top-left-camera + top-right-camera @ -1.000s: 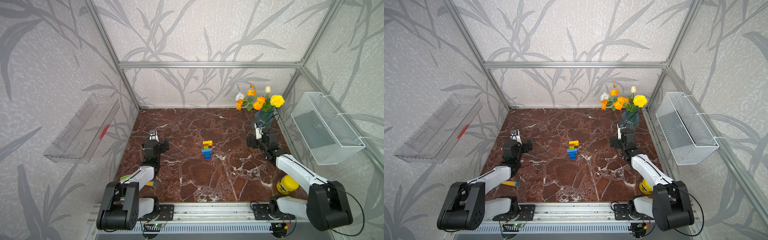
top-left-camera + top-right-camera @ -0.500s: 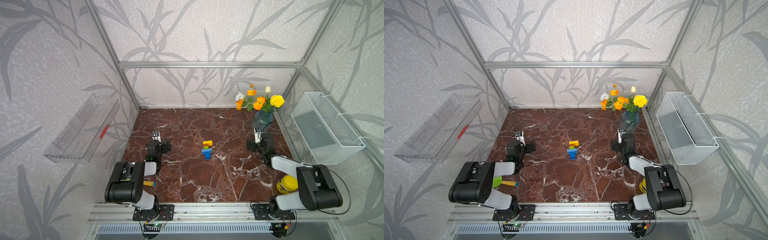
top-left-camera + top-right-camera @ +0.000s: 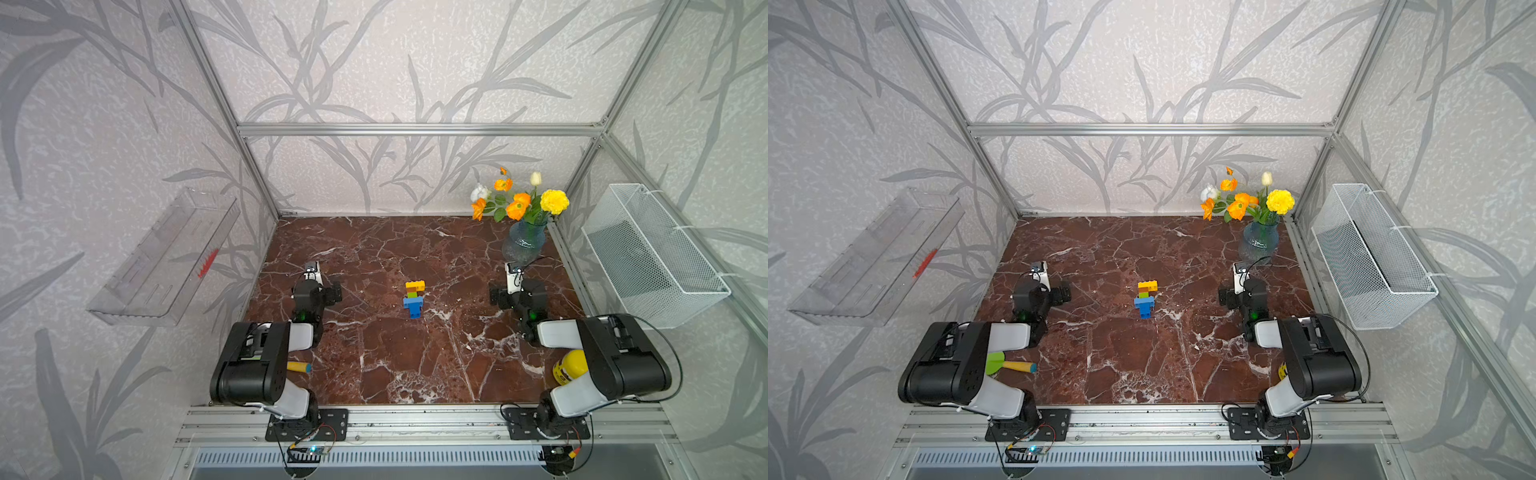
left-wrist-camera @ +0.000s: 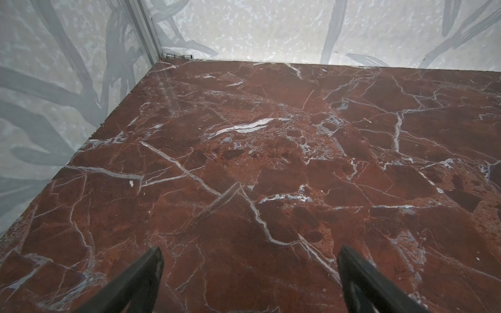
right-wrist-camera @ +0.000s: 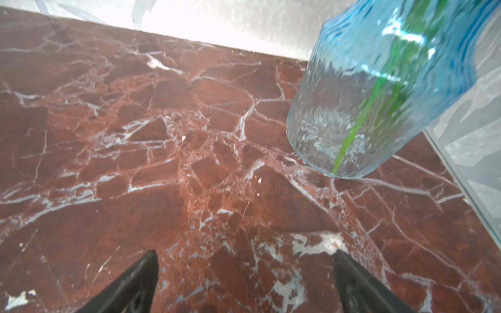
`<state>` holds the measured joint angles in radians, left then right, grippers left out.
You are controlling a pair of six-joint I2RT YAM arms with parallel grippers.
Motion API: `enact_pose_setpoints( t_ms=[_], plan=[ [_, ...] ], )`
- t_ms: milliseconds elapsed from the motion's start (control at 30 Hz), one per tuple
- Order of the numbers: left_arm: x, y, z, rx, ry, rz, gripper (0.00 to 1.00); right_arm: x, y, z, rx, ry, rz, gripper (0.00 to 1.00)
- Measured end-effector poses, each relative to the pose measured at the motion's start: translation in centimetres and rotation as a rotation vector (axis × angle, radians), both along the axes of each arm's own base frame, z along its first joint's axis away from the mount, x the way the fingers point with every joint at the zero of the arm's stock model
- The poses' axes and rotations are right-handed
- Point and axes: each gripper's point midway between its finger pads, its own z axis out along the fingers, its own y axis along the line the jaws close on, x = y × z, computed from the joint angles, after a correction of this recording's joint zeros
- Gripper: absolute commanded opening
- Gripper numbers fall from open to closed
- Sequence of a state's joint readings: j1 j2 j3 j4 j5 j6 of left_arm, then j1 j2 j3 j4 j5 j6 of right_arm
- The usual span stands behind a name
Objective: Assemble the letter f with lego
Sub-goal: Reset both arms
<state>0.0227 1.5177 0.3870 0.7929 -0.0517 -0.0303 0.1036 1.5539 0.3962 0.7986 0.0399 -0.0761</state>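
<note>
Both arms have come down a little since the earlier frames, while the brick stack has stayed put. The left gripper [image 4: 250,248] hangs over bare table [image 3: 374,365] with its jaws spread wide and nothing between them. The right gripper [image 5: 245,252] is likewise released and empty, just short of the glass vase [image 5: 379,94].

The letter f [image 3: 414,299] sits mid-table in both top views, blue base [image 3: 413,306] nearest the robot, green and orange above it, and the yellow bar [image 3: 415,285] at the far end. It looks to be lying flat, though the angle leaves that unsure. It lies between the two grippers and well apart from both, to the right of the left one and to the left of the right one, neither clearly nearer. Neither wrist view catches it, so any further touch would call for a sideways reach inward. The build looks finished.
</note>
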Motion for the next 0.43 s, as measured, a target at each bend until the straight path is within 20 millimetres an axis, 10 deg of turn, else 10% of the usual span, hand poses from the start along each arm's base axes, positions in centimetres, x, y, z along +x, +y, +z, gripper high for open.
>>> enact_pose_setpoints(
  t_ms=[433],
  plan=[
    [0.0, 0.0, 0.0, 0.0, 0.0, 0.0, 0.99, -0.01, 0.15, 0.02, 0.003, 0.0, 0.008, 0.99]
  ],
)
